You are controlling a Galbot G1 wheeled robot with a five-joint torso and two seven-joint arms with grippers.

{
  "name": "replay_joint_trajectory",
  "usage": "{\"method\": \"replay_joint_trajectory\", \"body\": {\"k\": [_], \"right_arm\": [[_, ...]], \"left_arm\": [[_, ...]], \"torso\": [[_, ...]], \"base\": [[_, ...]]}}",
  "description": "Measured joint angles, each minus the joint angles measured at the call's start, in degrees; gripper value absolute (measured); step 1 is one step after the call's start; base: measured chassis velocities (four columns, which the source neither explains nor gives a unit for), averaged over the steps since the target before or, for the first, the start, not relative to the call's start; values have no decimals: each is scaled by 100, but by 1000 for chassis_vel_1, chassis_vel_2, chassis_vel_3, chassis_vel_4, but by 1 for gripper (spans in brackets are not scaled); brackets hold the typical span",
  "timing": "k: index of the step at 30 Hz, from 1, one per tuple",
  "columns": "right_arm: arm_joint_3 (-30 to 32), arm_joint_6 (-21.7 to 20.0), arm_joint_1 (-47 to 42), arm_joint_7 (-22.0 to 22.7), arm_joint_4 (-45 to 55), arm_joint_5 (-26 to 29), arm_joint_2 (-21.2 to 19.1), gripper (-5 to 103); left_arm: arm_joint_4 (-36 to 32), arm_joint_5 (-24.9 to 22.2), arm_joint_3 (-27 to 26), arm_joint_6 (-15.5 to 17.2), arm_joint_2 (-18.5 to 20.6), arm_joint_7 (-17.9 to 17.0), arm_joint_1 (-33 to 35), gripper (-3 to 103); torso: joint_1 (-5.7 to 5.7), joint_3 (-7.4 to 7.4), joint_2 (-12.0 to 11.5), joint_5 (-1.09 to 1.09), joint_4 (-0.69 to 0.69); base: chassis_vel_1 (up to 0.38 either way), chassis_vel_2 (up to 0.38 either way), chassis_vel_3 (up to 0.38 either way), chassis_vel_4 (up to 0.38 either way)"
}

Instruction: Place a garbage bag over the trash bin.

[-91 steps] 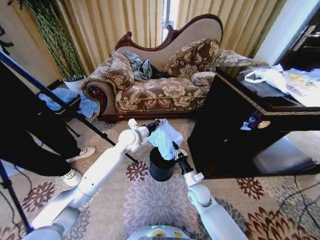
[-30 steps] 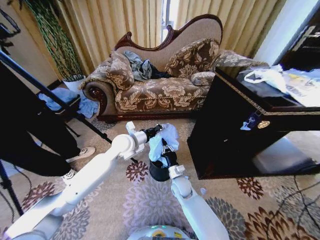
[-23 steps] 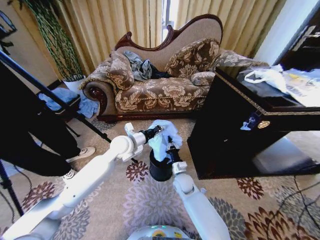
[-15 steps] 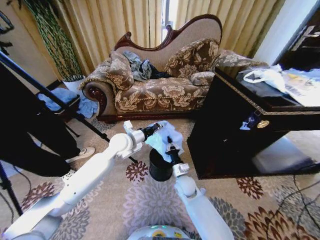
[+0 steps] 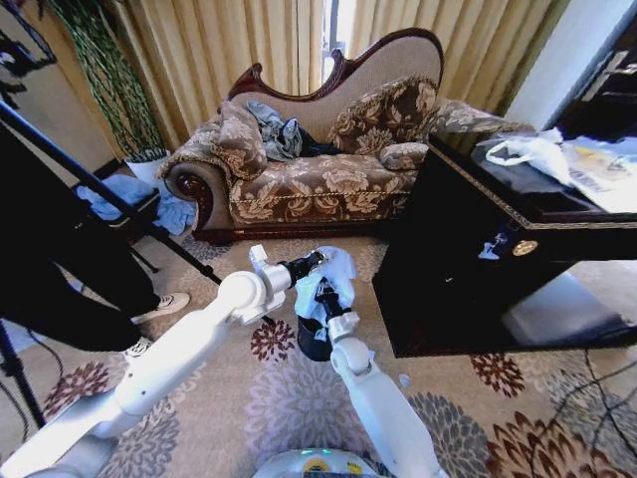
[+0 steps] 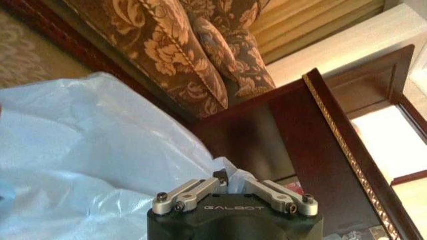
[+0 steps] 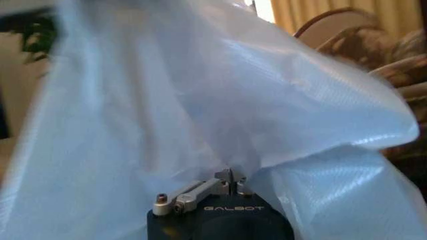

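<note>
Pale blue-white crinkly plastic garbage bag (image 5: pixel 328 276) held by both grippers over the small black cylindrical trash bin (image 5: pixel 311 344).

From the head view, the bag hangs bunched just above the bin on the patterned carpet (image 5: pixel 299 398); the left gripper (image 5: pixel 317 261) reaches in from the left and the right gripper (image 5: pixel 320 296) rises from the near side, so the step in hand looks like opening the bag's mouth, and next it likely needs spreading wider than the rim and lowering. A dark wooden cabinet (image 5: pixel 468 259) stands close on the right, the floral sofa (image 5: pixel 318 169) beyond. In the left wrist view, the left gripper (image 6: pixel 225 181) is pressed together on a fold of bag (image 6: pixel 87 150). In the right wrist view, the right gripper (image 7: pixel 230 179) pinches the film (image 7: pixel 220 100), which drapes across the lens.
</note>
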Motion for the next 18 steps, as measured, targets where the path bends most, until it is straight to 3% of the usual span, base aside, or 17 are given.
{"method": "replay_joint_trajectory", "body": {"k": [4,9,14,18], "right_arm": [[365,36,-192,145,247,107,7,0],[-77,194,-327,-9,526,717,220,0],[-80,475,69,-78,-164,713,555,0],[30,638,378,-98,-546,447,570,0]], "left_arm": [[-139,-143,-241,19,268,0,75,0],[-214,-346,-258,94,613,131,47,0],[-404,-369,-261,97,691,130,207,0],[-530,-364,-364,97,757,133,412,0]], "torso": [[0,0,0,-2,-3],[-1,0,0,0,1],[-1,0,0,-1,1],[-1,0,0,-1,-1]], "base": [[0,0,0,0],[0,0,0,0],[0,0,0,0],[0,0,0,0]]}}
